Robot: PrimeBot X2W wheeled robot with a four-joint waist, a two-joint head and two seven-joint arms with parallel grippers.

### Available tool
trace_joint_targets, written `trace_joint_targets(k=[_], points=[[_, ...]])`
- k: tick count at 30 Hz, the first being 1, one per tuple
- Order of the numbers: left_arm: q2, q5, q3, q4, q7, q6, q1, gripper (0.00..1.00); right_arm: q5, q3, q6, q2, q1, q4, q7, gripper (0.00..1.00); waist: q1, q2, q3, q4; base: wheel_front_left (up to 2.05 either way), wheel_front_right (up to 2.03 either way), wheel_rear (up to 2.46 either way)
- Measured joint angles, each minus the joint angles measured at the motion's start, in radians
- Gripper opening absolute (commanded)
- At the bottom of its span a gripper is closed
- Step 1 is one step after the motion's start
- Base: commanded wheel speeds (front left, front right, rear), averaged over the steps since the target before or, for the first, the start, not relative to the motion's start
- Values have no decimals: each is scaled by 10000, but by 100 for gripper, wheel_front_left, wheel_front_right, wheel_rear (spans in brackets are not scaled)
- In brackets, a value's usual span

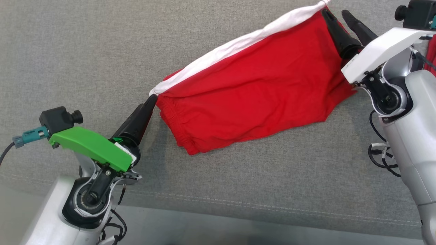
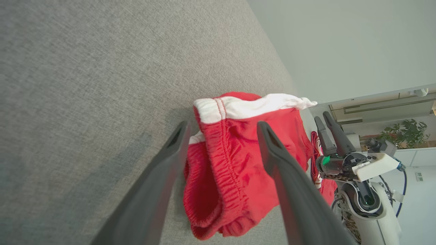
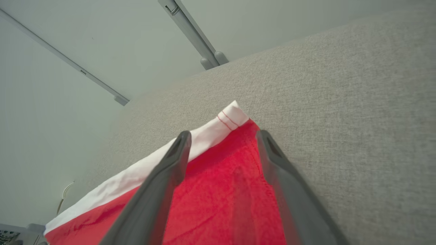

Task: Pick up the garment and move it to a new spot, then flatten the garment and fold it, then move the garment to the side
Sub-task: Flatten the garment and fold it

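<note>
Found left gripper [image 2: 223, 126] spread wide, clasping nothing; likewise right gripper [image 3: 223, 133]. Saw red garment [image 1: 252, 92] lying on grey cushion [image 1: 85, 51], white band [image 1: 238, 42] stretched between both. Judged best: smooth the bunched end beside the left gripper flat before folding, keeping corners aligned.

Red shorts [image 1: 252, 98] were soft, matt cloth, with a white cloth band and a puckered elastic waistband at their 8 o'clock end. Upholstery [image 1: 85, 51] beneath was grey, coarse-woven and matt. The left gripper [image 2: 223, 126] and right gripper [image 3: 223, 134] looked dark, smooth, matt plastic. The green wrist cover [image 1: 92, 146] at 8 o'clock was glossy plastic. The white wrist cover [image 1: 381, 51] at 2 o'clock was satin plastic.
</note>
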Motion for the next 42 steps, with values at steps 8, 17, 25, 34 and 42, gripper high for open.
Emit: trace_joint_targets(k=[8, 17, 25, 34, 42], points=[[10, 19, 102, 121, -169, 31, -2, 100, -151, -79, 2, 48, -194, 366, -499, 100, 0, 1, -105, -87, 0, 0, 0], [537, 1599, 107, 169, -1055, -278, -109, 100, -1099, -121, 144, -374, -149, 67, -2211, 100, 0, 0, -446, -257, 0, 0, 0], [711, 2694, 12, 464, -2125, -543, 343, 100, -2194, -228, -4, -984, 1150, -355, -3950, 100, 0, 1, -1088, -542, 0, 0, 0], [1467, 4575, -188, 1170, -3448, -430, 1827, 100, -3133, -481, -1009, -1381, 3377, -683, -4186, 100, 0, 0, -2162, -988, 0, 0, 0], [1553, 5300, -499, 1636, -3827, -307, 3167, 100, -3162, -863, -1607, -1271, 5683, -1141, -4184, 100, 0, 0, -3251, -1387, 0, 0, 0]])
